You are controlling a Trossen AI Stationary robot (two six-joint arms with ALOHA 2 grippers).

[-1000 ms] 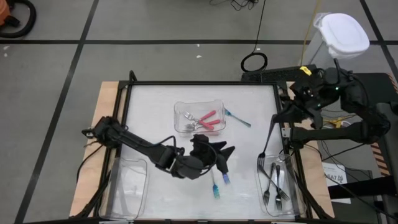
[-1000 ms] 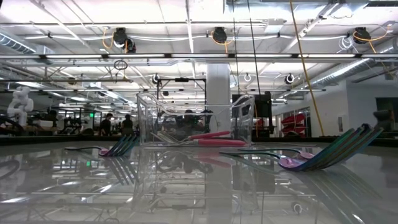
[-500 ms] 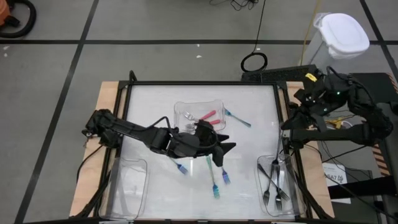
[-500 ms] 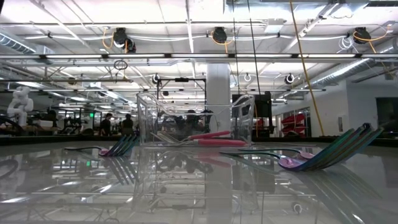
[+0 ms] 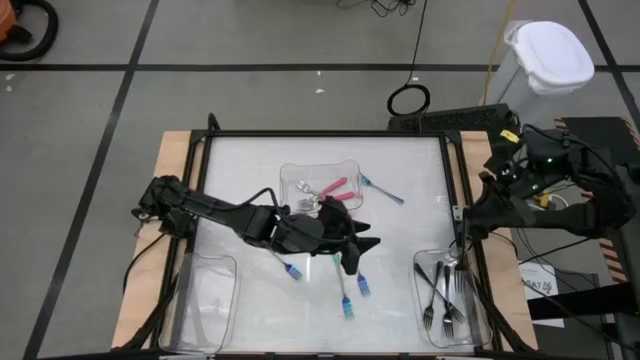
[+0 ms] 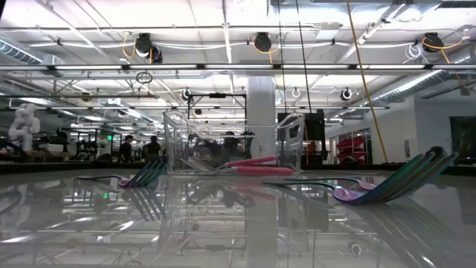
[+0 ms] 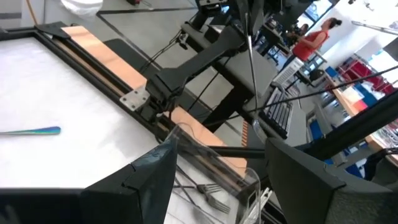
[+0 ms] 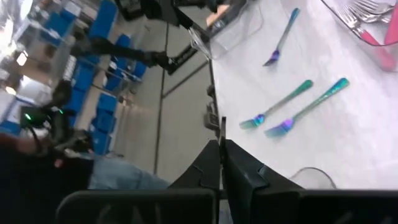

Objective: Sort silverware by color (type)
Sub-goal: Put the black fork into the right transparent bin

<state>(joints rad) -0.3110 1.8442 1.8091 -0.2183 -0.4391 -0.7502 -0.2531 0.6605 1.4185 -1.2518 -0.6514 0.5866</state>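
1. Step in hand, as judged: the teal pieces are being picked off the surface (image 5: pixel 240 170); the pink and grey lots look largely sorted.
2. The left gripper (image 5: pixel 352 243) hovers mid-surface, just beside the loose teal forks (image 5: pixel 348 296), its fingers (image 7: pixel 146 180) spread wide and holding nothing.
3. The right gripper (image 8: pixel 221 149) is drawn back at the surface's right edge, above the right tray (image 5: pixel 478 322). Its fingers are pressed together, and a thin metal sliver shows at the tips; whether a piece is held cannot be told.
4. Silverware locations: pink forks (image 5: pixel 335 193) lie in the centre tray (image 5: pixel 290 175); grey forks (image 5: pixel 445 290) lie in the right tray; one teal fork (image 5: pixel 382 189) lies just beside the centre tray; another teal piece (image 5: pixel 291 270) lies near the left arm.
5. The left tray (image 5: pixel 190 305) appears to hold nothing; it is the likely place for the teal lot.
6. Next move, as judged: lower the open fingers over one slim teal handle and close squarely.
7. Materials: trays are clear, rigid, glossy plastic with rounded corners. Forks are thin and flat; the teal ones are iridescent metal. The surface is white and reflective, so pieces may slide.
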